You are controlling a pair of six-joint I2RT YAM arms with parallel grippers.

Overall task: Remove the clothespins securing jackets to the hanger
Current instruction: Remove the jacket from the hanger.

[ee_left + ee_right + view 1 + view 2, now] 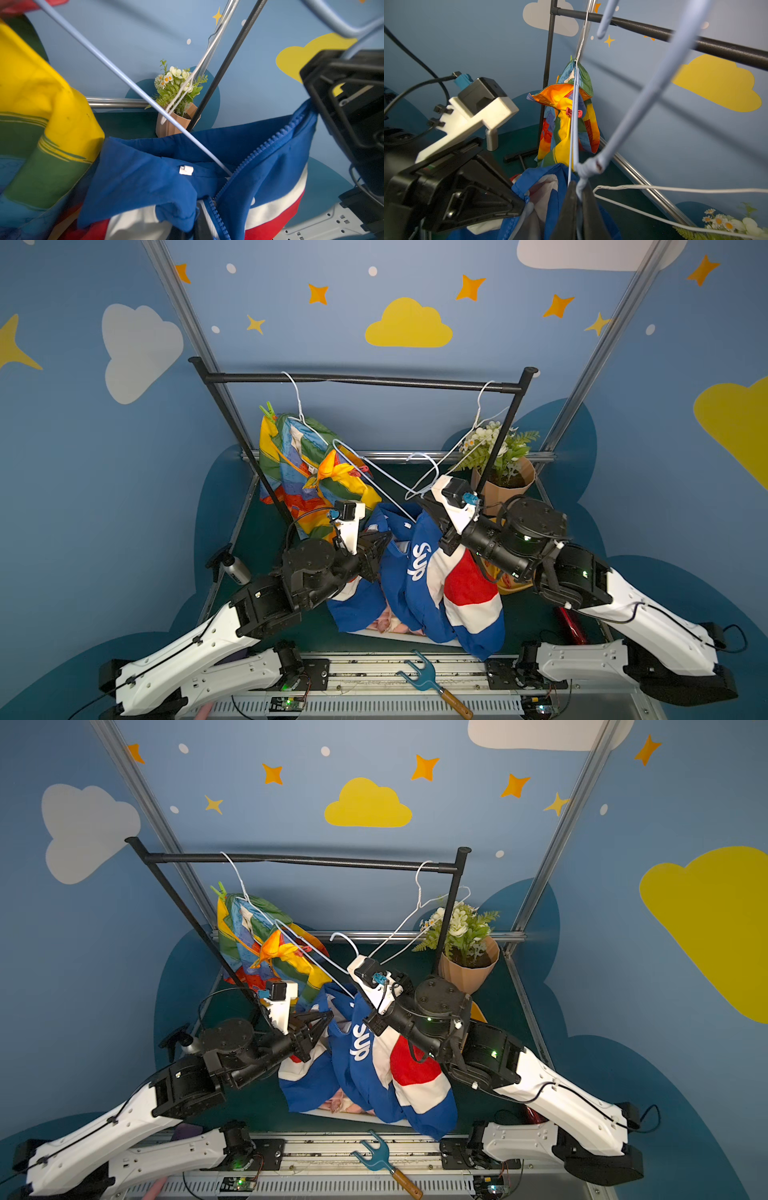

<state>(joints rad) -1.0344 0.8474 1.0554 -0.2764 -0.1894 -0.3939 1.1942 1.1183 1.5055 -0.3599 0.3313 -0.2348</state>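
Since my right gripper (pixel 579 187) clamps the hanger (pixel 593 165) by its neck to keep the blue jacket (pixel 399 593) up, my left gripper (pixel 384 537) noses its collar; it's nearly closed, but whether it's now opening I cannot tell. Green pin (pixel 268 409) and red pin (pixel 574 112) bite the rainbow jacket (pixel 291 472) at the rail's (pixel 374 380) left end.

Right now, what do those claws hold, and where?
Right gripper pinches the pale-blue wire hanger at its twisted neck; for the left gripper, it cannot be told.
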